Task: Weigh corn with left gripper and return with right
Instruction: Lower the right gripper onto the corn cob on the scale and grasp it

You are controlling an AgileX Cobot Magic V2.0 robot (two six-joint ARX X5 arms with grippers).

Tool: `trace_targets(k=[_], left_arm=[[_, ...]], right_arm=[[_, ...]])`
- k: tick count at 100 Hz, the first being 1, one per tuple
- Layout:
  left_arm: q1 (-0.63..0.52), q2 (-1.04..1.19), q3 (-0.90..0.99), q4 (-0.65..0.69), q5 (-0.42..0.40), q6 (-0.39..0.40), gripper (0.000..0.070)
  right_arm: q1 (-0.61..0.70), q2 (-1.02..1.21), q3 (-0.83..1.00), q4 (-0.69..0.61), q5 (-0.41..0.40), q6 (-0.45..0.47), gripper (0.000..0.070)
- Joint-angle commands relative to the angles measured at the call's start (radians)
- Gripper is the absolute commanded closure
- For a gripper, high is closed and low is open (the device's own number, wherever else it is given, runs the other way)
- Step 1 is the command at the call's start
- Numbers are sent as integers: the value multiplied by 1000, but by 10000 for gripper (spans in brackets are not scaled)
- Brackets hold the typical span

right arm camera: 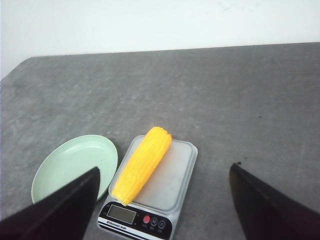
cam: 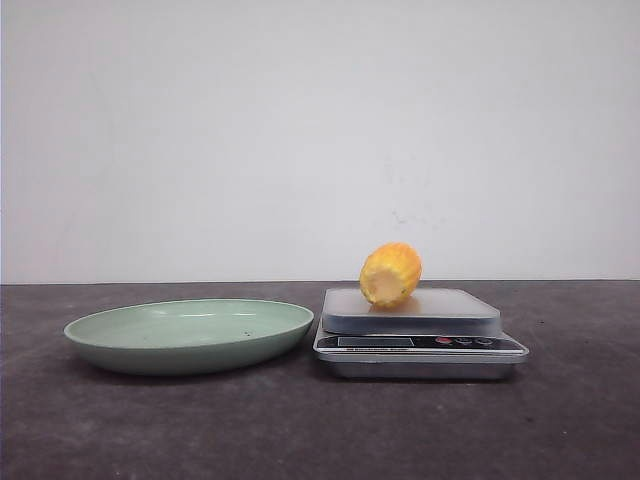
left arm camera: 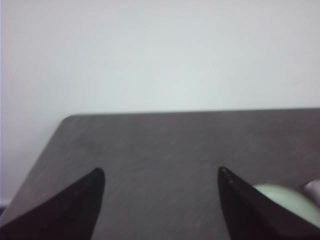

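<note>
On the scale [cam: 420,335], corn [cam: 390,275] lies lengthwise, cut end frontward.

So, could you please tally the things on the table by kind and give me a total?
Corn cob: 1
Green plate: 1
Kitchen scale: 1
Total: 3

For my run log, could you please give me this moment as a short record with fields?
corn: lying on the scale platform, nothing holding it
plate: pale green, empty, beside the scale on the robot's left
left claw: open, over bare table
right claw: open, above the scale, clear of the corn
display: unreadable
</note>
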Motion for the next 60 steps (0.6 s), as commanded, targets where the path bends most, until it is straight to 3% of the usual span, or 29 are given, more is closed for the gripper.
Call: trace_targets(k=[1,12,23,60], left_arm=[[-6,-22,14,-61,-14,-93,270],[-6,-69,14,-129,-23,-138,269],[-5,-110,12,-130,11,-156,269],[-5,-140,8,-131,84,-183,269]], right_arm=[[22,31,18,28,3,-3,184],[77,105,18,79,30,5,183],[156,189,18,136,81,16,147],[370,540,18,286,246,66,143]])
